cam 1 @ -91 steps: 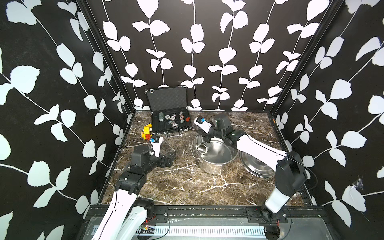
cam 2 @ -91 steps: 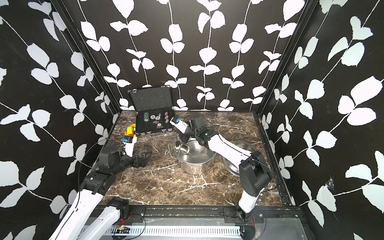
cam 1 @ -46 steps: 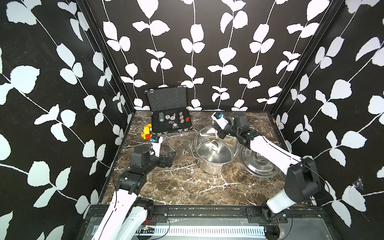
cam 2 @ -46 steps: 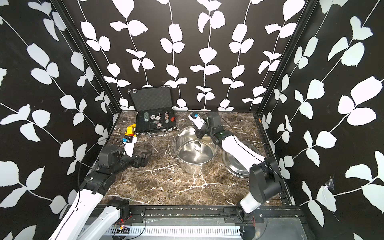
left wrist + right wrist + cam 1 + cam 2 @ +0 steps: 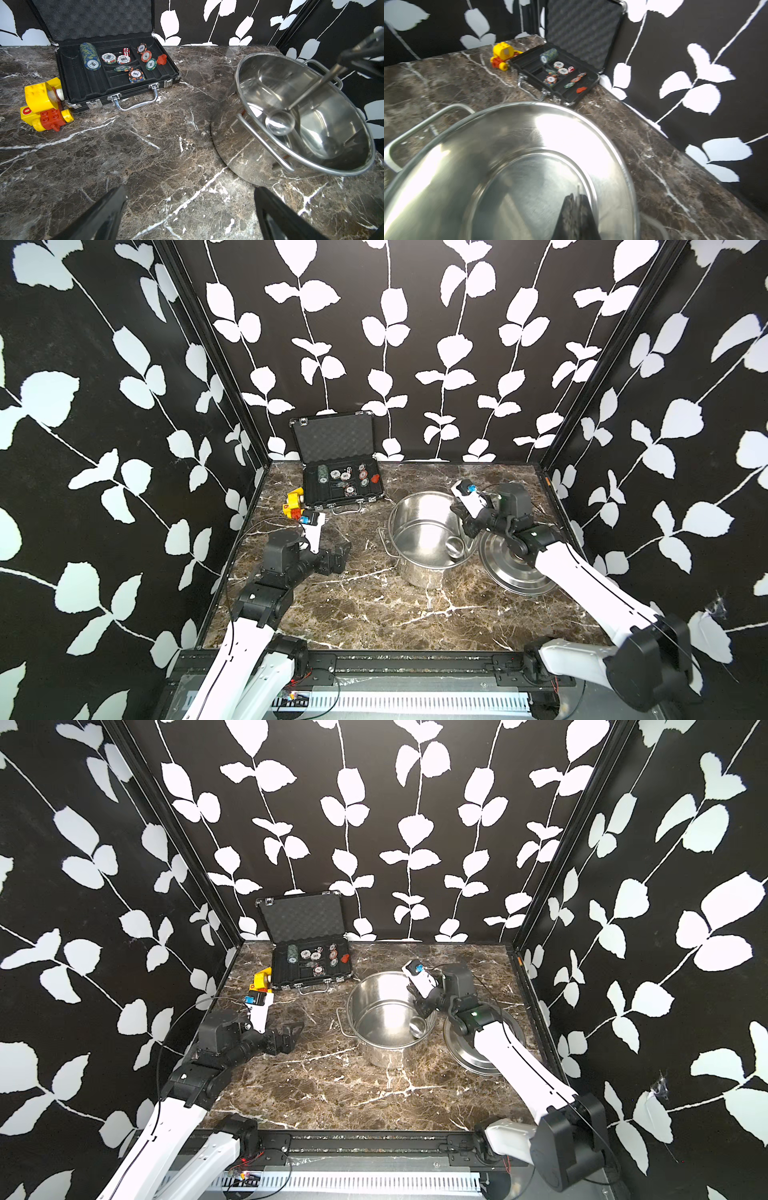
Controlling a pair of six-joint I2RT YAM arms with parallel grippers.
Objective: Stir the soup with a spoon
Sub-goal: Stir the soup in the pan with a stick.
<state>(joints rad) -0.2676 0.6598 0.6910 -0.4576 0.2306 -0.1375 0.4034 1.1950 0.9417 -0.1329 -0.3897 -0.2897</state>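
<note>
Brown marble tabletop [image 5: 374, 614] stands within black, white-leafed walls [image 5: 374, 364]; right fingers [image 5: 361, 59] clamp a slender silver metal spoon [image 5: 279, 123] in a round steel pot [image 5: 428, 572]; left fingers [image 5: 97, 218] are apart.

Your top views sit high over the front edge, facing the back wall, both taking in the whole surface [image 5: 374, 605]. Left wrist camera rides low behind the left end effector [image 5: 191, 190], looking across at the case [image 5: 83, 89] and pot [image 5: 270, 83]. Right wrist camera, behind the right end effector [image 5: 576, 195], is close over the pot [image 5: 560, 128], case [image 5: 533, 70] beyond. All four share pot and case.
</note>
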